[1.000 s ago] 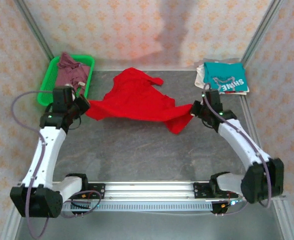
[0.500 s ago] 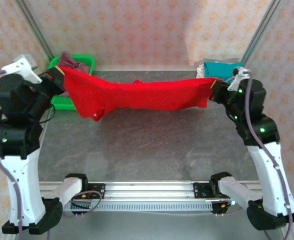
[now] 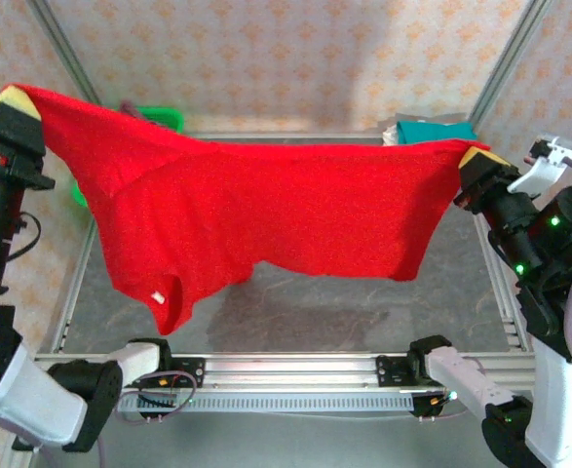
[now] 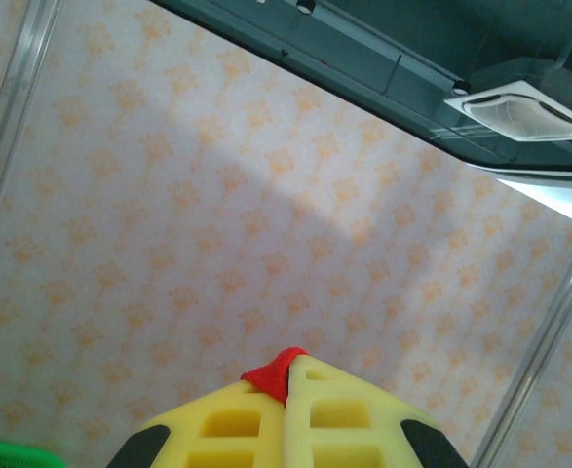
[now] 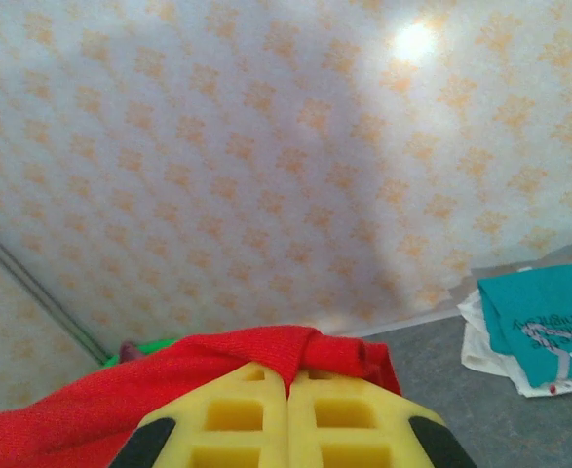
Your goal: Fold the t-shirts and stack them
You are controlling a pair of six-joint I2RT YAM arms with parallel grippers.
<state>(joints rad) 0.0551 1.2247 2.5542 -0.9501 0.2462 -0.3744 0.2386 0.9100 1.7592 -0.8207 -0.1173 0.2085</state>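
A plain red t-shirt (image 3: 266,210) hangs spread in the air between my two arms, well above the table. My left gripper (image 3: 13,97) is shut on its upper left corner, a tuft of red cloth (image 4: 274,375) pinched between the yellow fingers. My right gripper (image 3: 476,156) is shut on the upper right corner, red cloth (image 5: 266,356) bunched over its fingertips. A teal t-shirt (image 3: 434,130) lies folded on a whitish one at the back right; the teal t-shirt (image 5: 549,317) shows white print in the right wrist view. The mauve shirt is mostly hidden behind the red one.
A green mesh basket (image 3: 164,117) peeks out at the back left behind the hanging shirt. The grey tabletop (image 3: 315,322) lies below. Metal frame posts (image 3: 505,58) rise at the back corners, and the rail (image 3: 295,370) runs along the near edge.
Both arms have risen and drawn apart, lifting the red t-shirt off the table. It went from a crumpled heap to a taut band, and now hangs fully spread.
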